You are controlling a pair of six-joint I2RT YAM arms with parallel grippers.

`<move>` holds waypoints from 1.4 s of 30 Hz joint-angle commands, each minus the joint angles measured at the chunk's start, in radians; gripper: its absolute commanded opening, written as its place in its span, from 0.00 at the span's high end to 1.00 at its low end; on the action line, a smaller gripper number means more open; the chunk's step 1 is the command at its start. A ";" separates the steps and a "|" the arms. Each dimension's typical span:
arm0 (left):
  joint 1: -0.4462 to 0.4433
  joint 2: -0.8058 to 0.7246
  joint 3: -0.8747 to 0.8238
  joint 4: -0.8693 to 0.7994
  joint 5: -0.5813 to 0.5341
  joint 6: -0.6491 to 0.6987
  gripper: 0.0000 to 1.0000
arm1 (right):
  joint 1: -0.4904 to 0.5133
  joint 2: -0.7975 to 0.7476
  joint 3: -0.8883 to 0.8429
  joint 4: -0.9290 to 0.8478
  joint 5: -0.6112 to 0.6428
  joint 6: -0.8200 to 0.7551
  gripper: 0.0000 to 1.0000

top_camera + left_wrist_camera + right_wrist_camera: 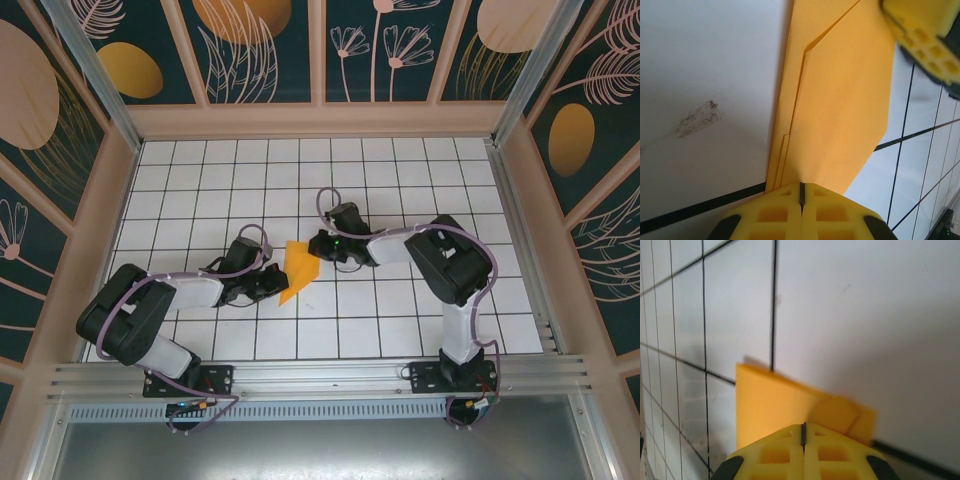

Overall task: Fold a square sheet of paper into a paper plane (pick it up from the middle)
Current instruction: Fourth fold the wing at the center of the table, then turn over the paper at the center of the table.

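Note:
The square sheet of paper is only partly folded, still a broad orange-yellow shape, lying at the middle of the grid table with its sharp tip toward the near left. My left gripper (pixel 272 284) is shut on its near end. In the left wrist view the layered folds of the paper (pixel 840 100) run straight out of the closed jaws of that gripper (pixel 801 188). My right gripper (pixel 316 246) is shut and moving over the far right edge. In the right wrist view the paper (pixel 772 402) lies beneath its closed jaws (pixel 803 429). A right fingertip (pixel 925 40) shows at the top right of the left wrist view.
The white grid table (pixel 400 180) is boxed in by a wooden frame and dark leaf-pattern panels (pixel 270 50) at the back and both sides. A metal rail (pixel 320 375) carrying both arm bases runs along the near edge. A brown smudge (pixel 695 117) marks the table surface left of the paper.

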 commanded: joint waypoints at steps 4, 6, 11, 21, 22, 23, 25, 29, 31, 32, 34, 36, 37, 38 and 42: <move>0.001 0.043 -0.053 -0.198 -0.081 0.032 1.00 | -0.072 0.056 0.097 -0.192 0.149 -0.062 0.99; 0.001 0.038 -0.053 -0.196 -0.079 0.033 1.00 | -0.076 0.035 0.101 -0.186 0.138 -0.072 0.99; 0.002 0.032 -0.053 -0.193 -0.075 0.038 1.00 | -0.075 -0.033 0.110 -0.224 0.155 -0.085 0.97; 0.001 -0.112 -0.037 -0.180 -0.046 0.051 1.00 | 0.062 -0.260 -0.096 -0.166 0.169 0.110 0.69; 0.001 -0.120 -0.032 -0.179 -0.046 0.052 1.00 | 0.075 -0.275 -0.128 -0.151 0.173 0.163 0.68; 0.001 -0.124 -0.026 -0.178 -0.040 0.055 0.99 | 0.093 -0.290 -0.166 -0.115 0.167 0.212 0.65; 0.001 -0.125 -0.016 -0.171 -0.021 0.055 0.96 | 0.133 -0.312 -0.220 -0.055 0.170 0.279 0.58; 0.001 -0.155 0.009 -0.161 -0.015 0.058 0.93 | 0.181 -0.324 -0.267 0.001 0.180 0.365 0.54; 0.001 -0.174 0.027 -0.182 -0.060 0.066 0.90 | 0.195 -0.311 -0.279 0.042 0.164 0.400 0.54; 0.001 -0.178 0.037 -0.195 -0.088 0.073 0.89 | 0.202 -0.302 -0.278 0.051 0.162 0.413 0.54; 0.001 -0.171 0.056 -0.215 -0.131 0.082 0.88 | 0.211 -0.285 -0.275 0.066 0.160 0.425 0.54; 0.002 -0.141 0.075 -0.223 -0.146 0.090 0.87 | 0.213 -0.270 -0.274 0.066 0.170 0.445 0.54; 0.001 -0.125 0.084 -0.230 -0.155 0.093 0.87 | 0.213 -0.264 -0.271 0.066 0.169 0.453 0.54; 0.001 -0.104 0.091 -0.236 -0.163 0.097 0.87 | 0.214 -0.254 -0.268 0.058 0.171 0.461 0.54; 0.001 -0.042 0.119 -0.260 -0.193 0.122 0.86 | 0.224 -0.229 -0.259 0.055 0.171 0.484 0.55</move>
